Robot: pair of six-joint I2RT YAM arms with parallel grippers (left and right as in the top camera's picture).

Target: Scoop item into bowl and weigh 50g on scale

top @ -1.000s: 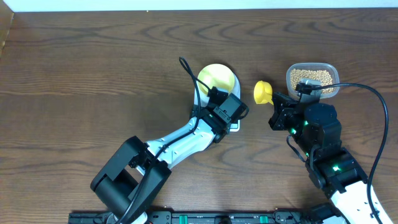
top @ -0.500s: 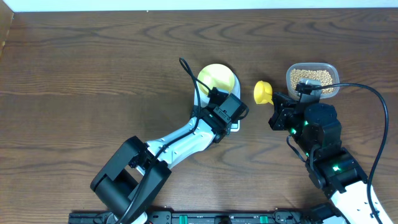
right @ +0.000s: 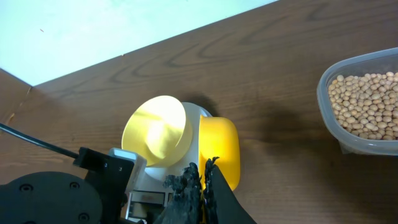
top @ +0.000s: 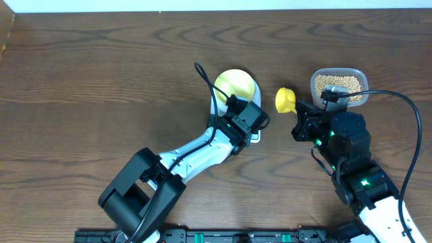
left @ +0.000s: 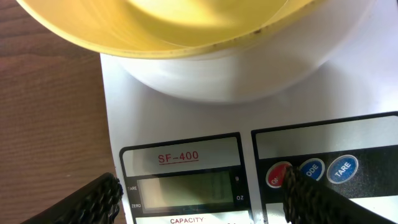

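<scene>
The pale yellow-green bowl stands on the white scale, and its inside looks bare in the right wrist view. My left gripper hangs open just over the scale's grey display. One finger covers the edge of the red button; whether it touches I cannot tell. To the right of the bowl my right gripper is shut on the handle of a bright yellow scoop, holding it high beside the scale. The beans fill a clear tub at the far right.
The left arm reaches in from the lower left and hides most of the scale from above. The right arm and its black cable lie just in front of the tub. Bare brown tabletop stretches away to the left.
</scene>
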